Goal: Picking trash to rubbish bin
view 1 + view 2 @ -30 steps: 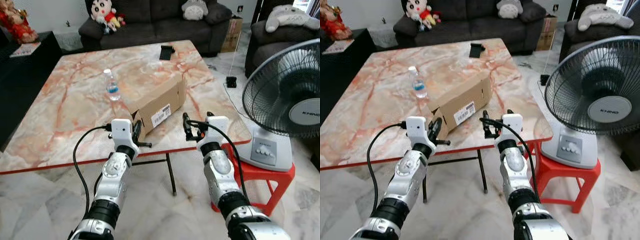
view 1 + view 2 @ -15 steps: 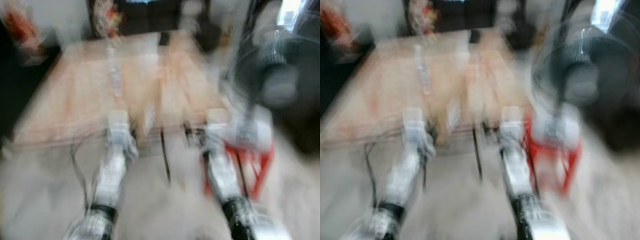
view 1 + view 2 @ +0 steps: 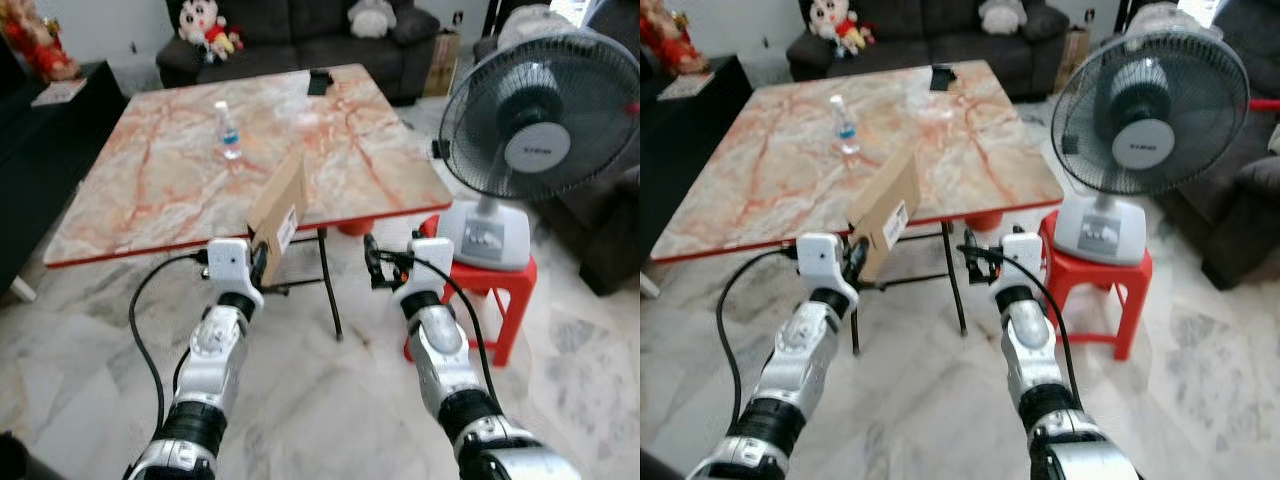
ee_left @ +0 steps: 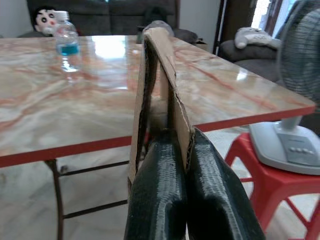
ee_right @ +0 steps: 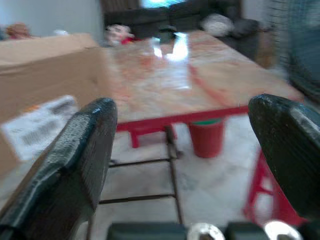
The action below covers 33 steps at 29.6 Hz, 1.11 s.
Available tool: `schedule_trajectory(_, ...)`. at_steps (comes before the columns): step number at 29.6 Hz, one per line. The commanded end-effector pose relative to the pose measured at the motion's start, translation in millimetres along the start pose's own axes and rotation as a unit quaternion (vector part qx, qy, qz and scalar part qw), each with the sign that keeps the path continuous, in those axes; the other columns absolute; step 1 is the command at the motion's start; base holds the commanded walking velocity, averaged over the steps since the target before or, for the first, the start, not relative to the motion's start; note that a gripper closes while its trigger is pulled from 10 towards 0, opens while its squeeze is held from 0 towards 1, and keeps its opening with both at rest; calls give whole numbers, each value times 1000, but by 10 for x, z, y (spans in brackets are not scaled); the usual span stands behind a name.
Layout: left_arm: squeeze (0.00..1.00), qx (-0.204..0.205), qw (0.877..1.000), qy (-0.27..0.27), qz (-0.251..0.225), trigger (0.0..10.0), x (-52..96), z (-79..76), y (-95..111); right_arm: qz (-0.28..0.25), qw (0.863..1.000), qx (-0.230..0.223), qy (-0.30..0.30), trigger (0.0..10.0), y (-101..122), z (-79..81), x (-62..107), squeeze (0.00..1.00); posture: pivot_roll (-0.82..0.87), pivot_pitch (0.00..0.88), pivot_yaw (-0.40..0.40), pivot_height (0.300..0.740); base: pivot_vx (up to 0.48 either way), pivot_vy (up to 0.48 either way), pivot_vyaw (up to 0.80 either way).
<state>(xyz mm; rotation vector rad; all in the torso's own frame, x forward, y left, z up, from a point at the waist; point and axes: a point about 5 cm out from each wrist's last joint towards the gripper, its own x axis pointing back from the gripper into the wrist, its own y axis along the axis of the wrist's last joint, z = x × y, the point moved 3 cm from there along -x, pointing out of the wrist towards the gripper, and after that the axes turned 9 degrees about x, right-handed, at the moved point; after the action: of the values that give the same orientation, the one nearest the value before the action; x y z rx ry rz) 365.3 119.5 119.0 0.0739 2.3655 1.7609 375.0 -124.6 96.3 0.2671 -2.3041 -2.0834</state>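
A flattened brown cardboard box (image 3: 279, 203) with a white label hangs on edge in front of the marble table's (image 3: 150, 185) near rim. My left gripper (image 3: 262, 264) is shut on its lower edge; the left wrist view has both black fingers (image 4: 160, 195) pinching the cardboard (image 4: 159, 75). My right gripper (image 3: 373, 262) is open beside the box, holding nothing, its fingers (image 5: 75, 150) wide apart. A clear water bottle (image 3: 229, 131) with a blue label stands on the table beyond the box.
A standing fan (image 3: 528, 125) sits on a red stool (image 3: 512, 290) to my right. A red bucket (image 5: 207, 137) stands under the table. A dark sofa (image 3: 300, 40) with plush toys is behind; a black object (image 3: 320, 82) lies at the table's far edge.
The camera has pulled back from the table through a blurred move. The box, held on edge over the table before, now hangs off its near edge in my left gripper.
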Motion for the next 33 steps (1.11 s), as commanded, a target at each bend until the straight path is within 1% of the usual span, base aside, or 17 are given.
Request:
schedule_trajectory(1, 0, -8, 1000, 14, 3, 10000, 30, 118, 9, 3, 1000, -4, 3, 10000, 4, 24, -15, 0, 23, 0, 63, 740, -277, 0, 0)
schedule_trajectory(2, 0, -11, 1000, 20, 2, 10000, 38, 165, 20, 5, 1000, -4, 2, 10000, -4, 19, -10, 0, 23, 0, 63, 740, -277, 0, 0)
schedule_trajectory(7, 0, -14, 1000, 27, -1, 10000, 36, 211, 43, 6, 1000, 3, 6, 10000, -7, 20, -11, 0, 23, 0, 58, 740, -275, 0, 0)
schedule_trajectory(10, 0, -14, 1000, 28, -2, 10000, 32, 208, 45, 6, 1000, 6, 8, 10000, -3, 23, -14, 0, 24, 0, 55, 740, -275, 0, 292)
schedule_trajectory(13, 0, -13, 1000, 28, -2, 10000, 30, 203, 44, 5, 1000, 6, 10, 10000, 1, 28, -17, 0, 24, 0, 52, 740, -274, 0, 644)
schedule_trajectory(18, 0, -13, 1000, 28, -1, 10000, 31, 198, 39, 6, 1000, 0, 8, 10000, 0, 23, -19, 0, 24, 0, 52, 740, -259, 0, 0)
schedule_trajectory(27, 0, -16, 999, 32, 6, 10000, 57, 234, 9, 11, 1000, 0, 7, 10000, -26, -5, -4, 0, 14, 0, 48, 740, 0, 0, 0)
schedule_trajectory(28, 0, -18, 999, 31, 8, 10000, 79, 253, -2, 14, 1000, -2, 6, 10000, -37, -8, 1, 0, 14, 0, 48, 740, 0, 0, 0)
schedule_trajectory(29, 0, -24, 999, 39, 15, 10000, 146, 341, -32, 26, 1000, -4, 7, 10000, -91, -13, 24, 0, 15, 0, 46, 740, 0, 0, 0)
schedule_trajectory(32, 0, -29, 998, 52, 23, 10000, 230, 455, -58, 43, 999, -5, 8, 10000, -171, -21, 61, 0, 15, 0, 46, 740, 0, 0, 0)
schedule_trajectory(33, 0, -31, 998, 57, 25, 10000, 289, 513, -63, 54, 998, -8, 6, 10000, -225, -31, 91, 0, 21, 5, 43, 740, 0, 0, 0)
